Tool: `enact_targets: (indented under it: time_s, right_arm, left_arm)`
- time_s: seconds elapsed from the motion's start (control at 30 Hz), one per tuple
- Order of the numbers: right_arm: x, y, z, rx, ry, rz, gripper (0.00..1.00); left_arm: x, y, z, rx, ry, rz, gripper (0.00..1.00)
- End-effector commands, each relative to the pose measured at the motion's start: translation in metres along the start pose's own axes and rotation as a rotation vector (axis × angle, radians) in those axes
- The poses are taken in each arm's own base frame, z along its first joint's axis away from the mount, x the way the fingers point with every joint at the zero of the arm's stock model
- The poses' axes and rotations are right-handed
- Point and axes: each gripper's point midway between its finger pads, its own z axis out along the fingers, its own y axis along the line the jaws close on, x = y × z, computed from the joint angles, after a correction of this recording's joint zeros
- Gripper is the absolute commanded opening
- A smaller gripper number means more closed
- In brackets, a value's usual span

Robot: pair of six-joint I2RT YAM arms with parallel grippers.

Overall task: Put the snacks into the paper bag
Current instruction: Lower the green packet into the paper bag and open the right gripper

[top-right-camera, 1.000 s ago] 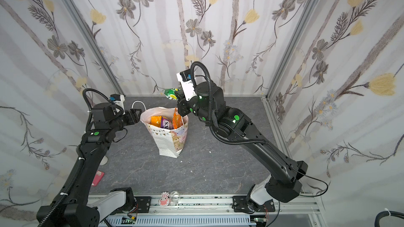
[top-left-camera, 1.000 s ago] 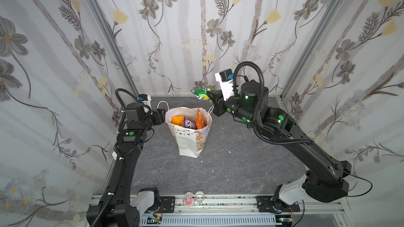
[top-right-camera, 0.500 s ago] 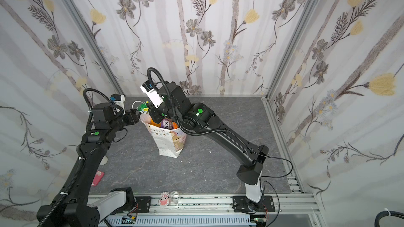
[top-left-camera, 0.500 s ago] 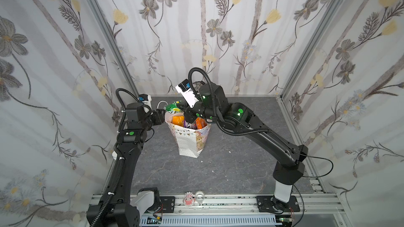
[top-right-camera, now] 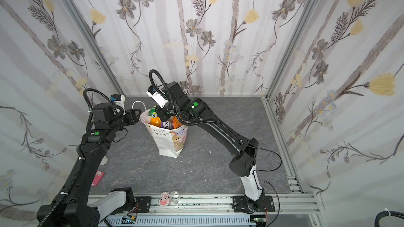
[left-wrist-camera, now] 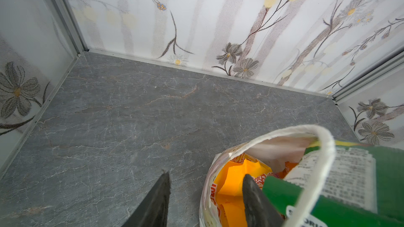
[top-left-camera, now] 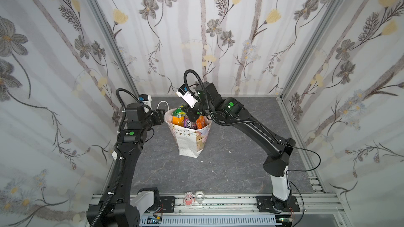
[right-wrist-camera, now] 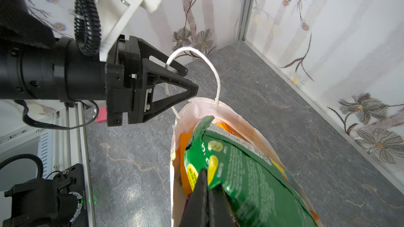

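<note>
White, dotted, bunting-printed paper bag (top-left-camera: pixel 189 144), upright, nearer the surface's (top-left-camera: pixel 229 171) left edge, holding an orange packet (top-left-camera: pixel 177 120) and a purple packet (top-left-camera: pixel 189 124). The right gripper (right-wrist-camera: pixel 209 180) clamps a green packet (right-wrist-camera: pixel 251 171) at its mouth; the left gripper (left-wrist-camera: pixel 206 174), narrowly parted, straddles its rim.

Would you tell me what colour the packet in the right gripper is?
The packet is green with yellow accents, clearest in the right wrist view.

The paper bag (top-left-camera: pixel 190 143) stood on the bench (top-left-camera: pixel 229 171), toward the rear edge and left of the middle, the snacks (top-left-camera: pixel 178 120) inside it. The left tool (top-left-camera: pixel 163 116) sat at its left rim, one finger inside, one outside. The right tool (top-left-camera: pixel 190 115) hung over the mouth, its packet (right-wrist-camera: pixel 240 171) reaching into the bag. A flat object (top-right-camera: pixel 97 177) lay near the bench's left edge.
</note>
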Motion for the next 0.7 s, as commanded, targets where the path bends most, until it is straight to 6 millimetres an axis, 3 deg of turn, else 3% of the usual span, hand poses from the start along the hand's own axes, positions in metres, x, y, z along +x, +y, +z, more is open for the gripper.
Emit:
enact_targets:
  time_s: [0.0,0.4,0.67]
  right_arm:
    - [-0.001,-0.002,0.007,0.022,0.001,-0.066,0.00]
    - [0.035,-0.007,0.040,0.108,0.125,-0.205,0.00]
    - [0.064,0.026,0.062,-0.034,0.199,-0.272,0.00]
  left_arm:
    - [-0.004,-0.002,0.001,0.012,-0.019,0.010,0.52]
    - [-0.005,-0.005,0.000,0.027,-0.021,0.013,0.51]
    - [-0.005,-0.006,0.001,0.037,-0.021,0.010,0.51]
